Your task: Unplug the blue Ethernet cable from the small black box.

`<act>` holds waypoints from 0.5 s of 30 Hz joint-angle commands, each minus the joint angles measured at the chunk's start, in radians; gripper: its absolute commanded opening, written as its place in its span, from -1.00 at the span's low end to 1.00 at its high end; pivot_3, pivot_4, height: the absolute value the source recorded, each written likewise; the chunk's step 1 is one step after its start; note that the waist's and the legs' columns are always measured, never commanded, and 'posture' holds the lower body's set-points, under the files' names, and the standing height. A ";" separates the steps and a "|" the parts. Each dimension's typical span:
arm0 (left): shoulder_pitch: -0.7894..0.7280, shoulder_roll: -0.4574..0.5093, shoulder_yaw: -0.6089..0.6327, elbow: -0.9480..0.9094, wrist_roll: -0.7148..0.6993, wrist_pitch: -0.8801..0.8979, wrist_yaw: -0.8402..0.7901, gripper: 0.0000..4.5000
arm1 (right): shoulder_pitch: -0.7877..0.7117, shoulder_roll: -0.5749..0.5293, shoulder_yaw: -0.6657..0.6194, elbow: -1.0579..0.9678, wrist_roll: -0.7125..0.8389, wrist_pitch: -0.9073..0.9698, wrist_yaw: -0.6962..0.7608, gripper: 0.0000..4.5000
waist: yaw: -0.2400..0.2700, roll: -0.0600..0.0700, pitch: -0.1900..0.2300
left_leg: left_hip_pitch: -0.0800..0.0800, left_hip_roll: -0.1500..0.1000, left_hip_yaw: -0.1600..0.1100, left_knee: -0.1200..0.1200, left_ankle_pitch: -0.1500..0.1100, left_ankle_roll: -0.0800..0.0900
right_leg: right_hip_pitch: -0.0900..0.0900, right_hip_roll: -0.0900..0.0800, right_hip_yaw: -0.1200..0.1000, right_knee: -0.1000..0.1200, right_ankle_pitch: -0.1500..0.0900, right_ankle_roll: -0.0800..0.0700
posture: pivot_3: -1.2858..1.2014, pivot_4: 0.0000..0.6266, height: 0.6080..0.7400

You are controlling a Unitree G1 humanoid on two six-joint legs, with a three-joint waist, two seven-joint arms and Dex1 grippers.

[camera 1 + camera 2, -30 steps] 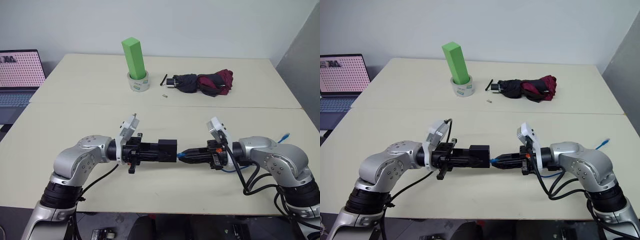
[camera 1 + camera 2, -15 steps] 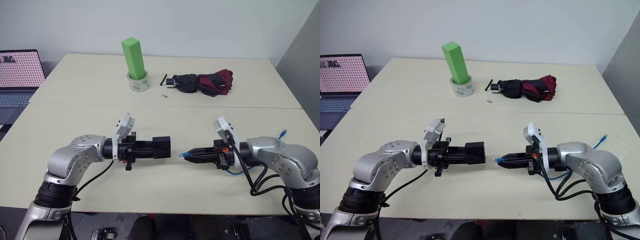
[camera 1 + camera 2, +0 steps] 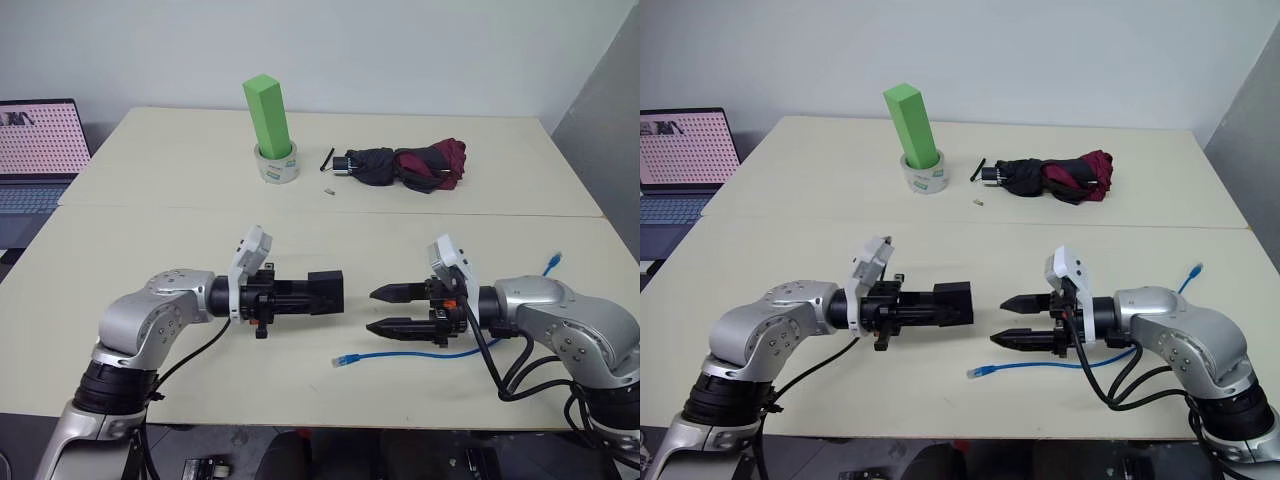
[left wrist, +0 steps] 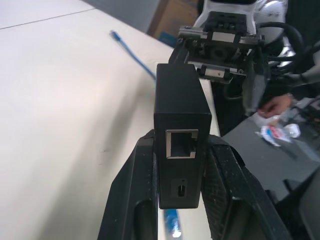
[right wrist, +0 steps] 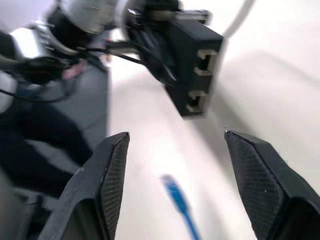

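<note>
Two robot arms over a cream bench [image 3: 150,230]. The left pincer [image 3: 300,294] is clamping the small black box [image 3: 325,291] between its two fingers, holding it clear of the bench surface with its open port facing the right pincer [image 3: 387,310]. The right pincer, just beside the box and level with it, is standing wide, its fingers spread one above the other and gripping nothing. The blue Ethernet cable [image 3: 400,355] is lying loose on the bench below the right pincer, unplugged; one plug is resting near the box on its lower right, and the cord is running under the right arm to a second plug well apart from the box. Far beyond the box are sitting a green block [image 3: 267,116] in a tape roll [image 3: 276,165] and a folded umbrella [image 3: 410,166]; a laptop [image 3: 35,150] is standing well off on the box's left.
</note>
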 commanded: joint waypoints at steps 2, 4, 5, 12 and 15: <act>0.087 0.032 0.136 -0.108 -0.072 0.040 0.077 -0.65 | 0.121 -0.052 -0.072 -0.138 -0.033 -0.077 -0.014 0.38 | 0.000 0.000 0.000 | 0.000 0.000 0.000 -0.001 0.000 0.000 | 0.000 0.000 0.000 -0.001 0.000 0.000 | 0.03 -0.52 1.00; 0.159 0.066 0.149 -0.183 -0.080 0.056 0.076 -0.65 | 0.154 -0.067 -0.032 -0.186 -0.056 -0.094 -0.003 0.38 | -0.002 0.000 0.000 | 0.000 0.000 0.000 -0.001 0.000 0.000 | 0.000 0.000 0.000 -0.001 0.000 0.000 | 0.03 -0.52 1.00; 0.192 0.083 0.157 -0.214 -0.084 0.061 0.077 -0.65 | 0.166 -0.075 -0.010 -0.205 -0.073 -0.105 0.004 0.38 | -0.003 0.000 0.000 | 0.000 0.000 0.000 -0.001 0.000 0.000 | 0.000 0.000 0.000 -0.001 0.000 0.000 | 0.03 -0.52 1.00; 0.383 0.151 0.259 -0.383 -0.150 0.116 0.138 -0.65 | 0.211 -0.116 0.160 -0.253 -0.209 -0.192 0.042 0.38 | 0.001 0.000 0.000 | 0.001 0.000 -0.001 -0.001 0.000 0.000 | 0.001 0.000 0.000 -0.001 0.000 0.000 | 0.03 -0.52 1.00; 0.429 0.164 0.280 -0.422 -0.170 0.128 0.158 -0.65 | 0.193 -0.104 0.229 -0.209 -0.269 -0.224 0.054 0.38 | 0.002 0.000 0.000 | 0.001 0.000 -0.001 -0.001 0.000 0.000 | 0.002 0.000 0.000 -0.001 0.000 0.000 | 0.03 -0.52 1.00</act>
